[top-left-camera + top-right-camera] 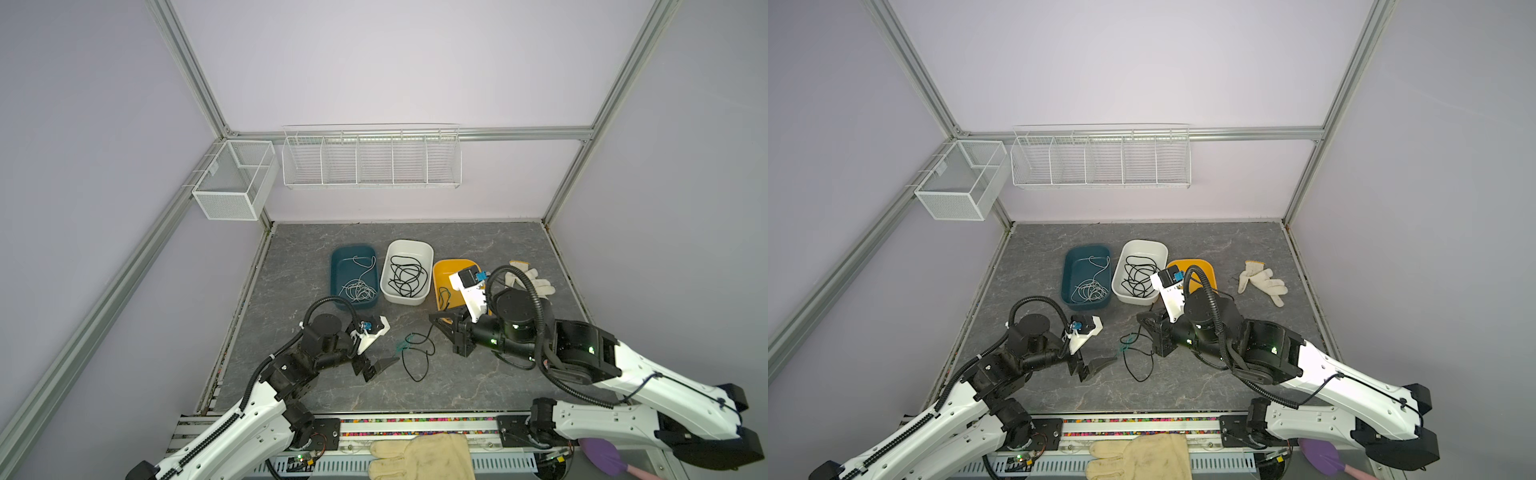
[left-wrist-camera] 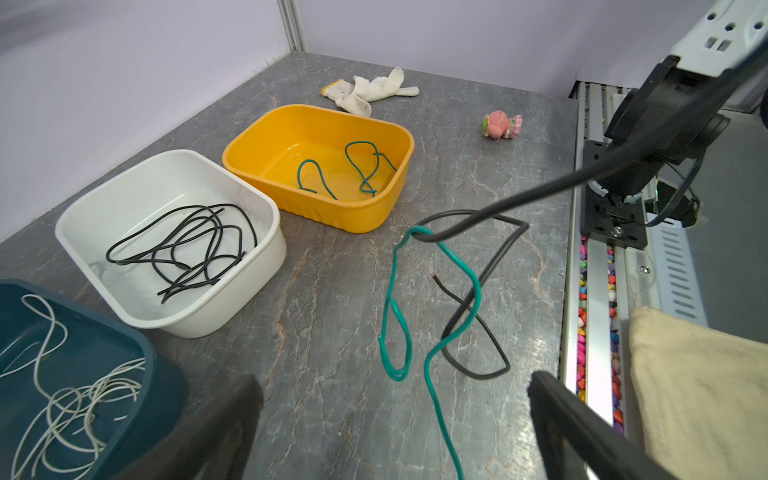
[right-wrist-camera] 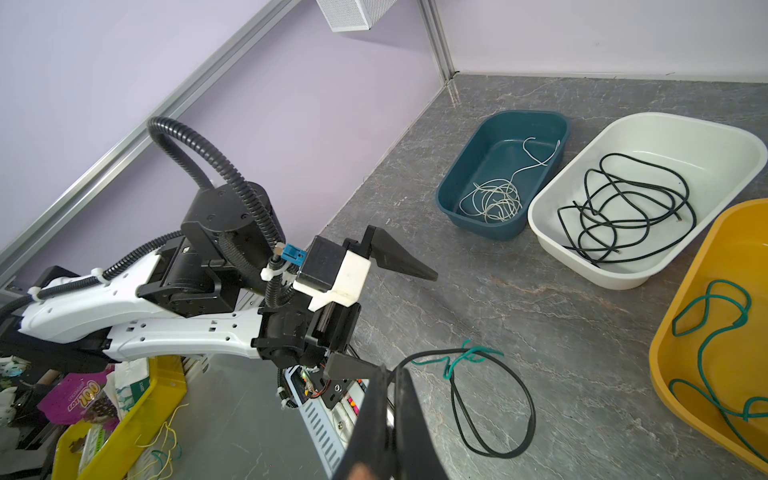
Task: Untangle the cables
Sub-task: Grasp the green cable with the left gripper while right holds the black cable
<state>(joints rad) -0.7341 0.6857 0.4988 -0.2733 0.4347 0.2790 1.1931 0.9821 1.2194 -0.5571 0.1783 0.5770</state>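
A black cable (image 2: 540,192) and a green cable (image 2: 478,295) hang hooked together above the table (image 1: 498,249), between the two arms and just in front of three tubs. We see the right claw (image 3: 390,376) clamped shut on the black cable, holding it raised off the surface, with the green cable looped over it. That lift, we judge, is meant to open the snag and show which cable crosses which. The left claw (image 3: 407,322) hovers low beside the tangle, jaws spread wide and empty, seemingly placed to take the green cable so the pair can be drawn apart. Behind them, the sorting explains the layout: white cables (image 1: 357,291) in the dark teal tub (image 1: 353,247), coiled black cables (image 1: 407,276) in the white tub (image 1: 409,242), and another green cable (image 2: 365,166) in the yellow tub (image 2: 316,109). We reckon only this last pair is left to separate.
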